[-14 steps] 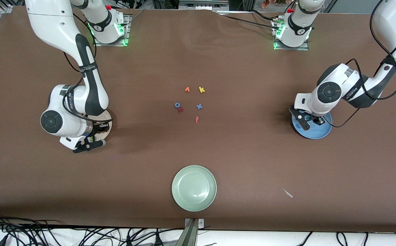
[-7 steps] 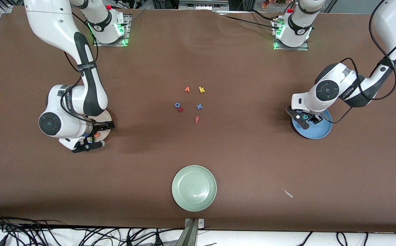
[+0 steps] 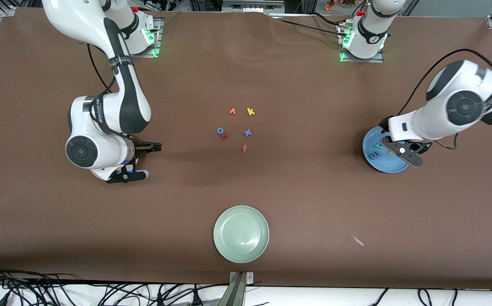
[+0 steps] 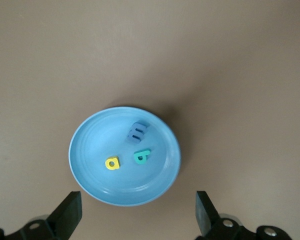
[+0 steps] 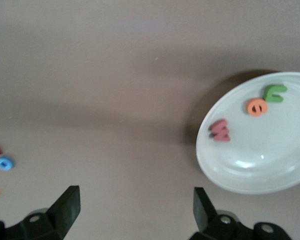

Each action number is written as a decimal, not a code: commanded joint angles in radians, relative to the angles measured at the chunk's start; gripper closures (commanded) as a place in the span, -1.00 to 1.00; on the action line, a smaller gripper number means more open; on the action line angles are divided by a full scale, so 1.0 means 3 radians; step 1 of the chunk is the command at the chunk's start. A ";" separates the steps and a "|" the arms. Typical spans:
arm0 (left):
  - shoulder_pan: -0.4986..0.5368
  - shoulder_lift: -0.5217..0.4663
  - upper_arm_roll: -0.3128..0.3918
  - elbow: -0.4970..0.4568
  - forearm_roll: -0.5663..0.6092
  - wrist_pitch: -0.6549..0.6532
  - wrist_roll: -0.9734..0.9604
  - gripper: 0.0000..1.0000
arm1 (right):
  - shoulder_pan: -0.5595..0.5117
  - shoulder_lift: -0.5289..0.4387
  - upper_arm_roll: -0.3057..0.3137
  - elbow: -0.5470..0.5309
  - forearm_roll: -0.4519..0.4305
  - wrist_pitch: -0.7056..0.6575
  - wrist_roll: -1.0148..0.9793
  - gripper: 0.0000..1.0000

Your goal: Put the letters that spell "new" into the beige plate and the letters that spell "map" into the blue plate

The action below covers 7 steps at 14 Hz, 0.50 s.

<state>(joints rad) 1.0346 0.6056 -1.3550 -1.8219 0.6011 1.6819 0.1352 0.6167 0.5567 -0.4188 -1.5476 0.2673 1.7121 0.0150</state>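
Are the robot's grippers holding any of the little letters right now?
No. The left gripper is open and empty over the blue plate; the right gripper is open and empty beside the beige plate.

beige plate (image 5: 270,165): hidden under the right arm in the front view; in the right wrist view its rim is cut off by the picture's edge.
blue plate (image 3: 373,159): partly covered by the left gripper (image 3: 403,153), whose fingers (image 4: 67,212) are cut off in the left wrist view.
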 commanded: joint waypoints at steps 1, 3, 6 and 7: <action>-0.0415 -0.0024 0.0063 0.0773 -0.0270 -0.0589 -0.0128 -1.00 | 0.0036 -0.0173 -0.0020 0.0178 -0.0149 -0.0322 0.0114 -1.00; -0.0625 -0.0024 0.0063 0.1097 -0.0286 -0.0840 -0.0373 -1.00 | 0.0020 -0.0306 -0.0020 0.0183 -0.0160 -0.0409 0.0083 -1.00; -0.0901 -0.0345 0.0312 0.1272 -0.0555 -0.0928 -0.0629 -1.00 | -0.0066 -0.0541 0.0112 0.0117 -0.0307 -0.0394 0.0078 -1.00; -0.1008 -0.0428 0.0607 0.1358 -0.0840 -0.0928 -0.0670 -1.00 | -0.0229 -0.0678 0.0295 0.0092 -0.0404 -0.0404 0.0068 -1.00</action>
<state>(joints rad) 0.7905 0.5661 -1.3071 -1.4579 0.4674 1.4249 -0.0504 0.6102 0.4354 -0.4081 -1.4896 0.1941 1.6044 0.0357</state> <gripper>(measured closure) 0.000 0.000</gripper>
